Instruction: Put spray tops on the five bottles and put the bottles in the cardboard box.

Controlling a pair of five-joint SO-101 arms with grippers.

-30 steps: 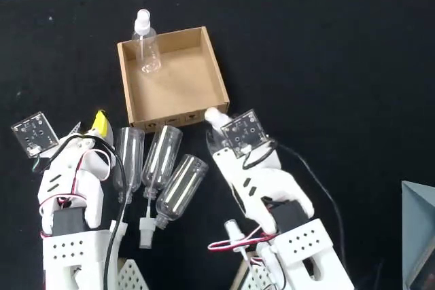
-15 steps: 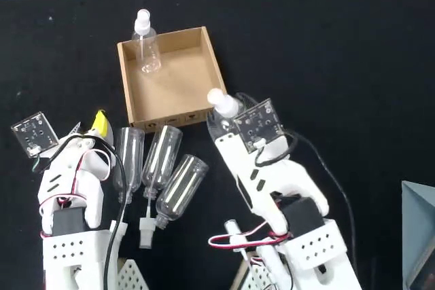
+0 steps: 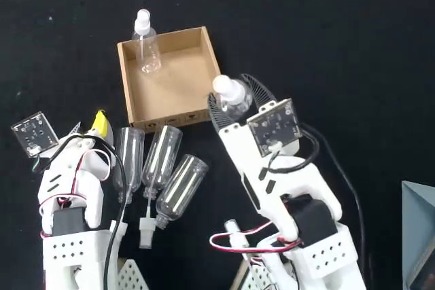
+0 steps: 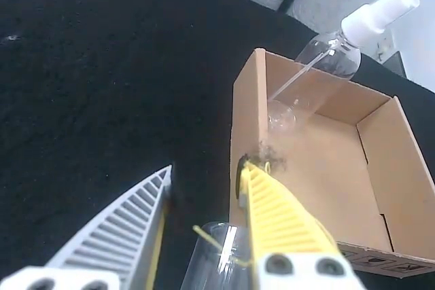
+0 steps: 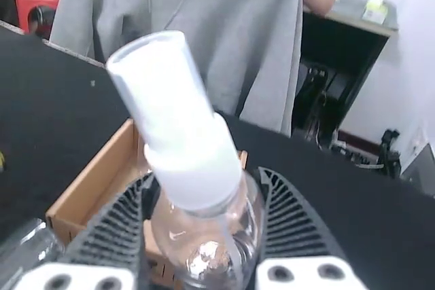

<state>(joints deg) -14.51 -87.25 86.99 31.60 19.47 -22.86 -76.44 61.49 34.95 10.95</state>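
**Capped bottle hanging at the box's corner**

High view: the right gripper is clamping a capped bottle just right of centre frame. It is sitting beside the lower right corner of the cardboard box, above the black table. A second capped bottle is leaning in the box's upper left corner. Three bare bottles are lying side by side at lower left, below the box, with a loose spray top lying beneath them. The left gripper is resting at the left edge, near the leftmost bare bottle.

Left wrist view: the left gripper is standing partly open and gripping nothing. The base of one bare bottle is showing between its fingers, and the cardboard box with the leaning bottle is lying beyond.

Right wrist view: the black fingers of the right gripper are pressing on both sides of the clear body, just under the white spray top, with the cardboard box lying behind.

The bottle is looking empty, thin-walled and smooth, so it is likely light, easily squashed and prone to slipping. Taking hold at the shoulder, where the plastic is probably stiffest, seems wisest.
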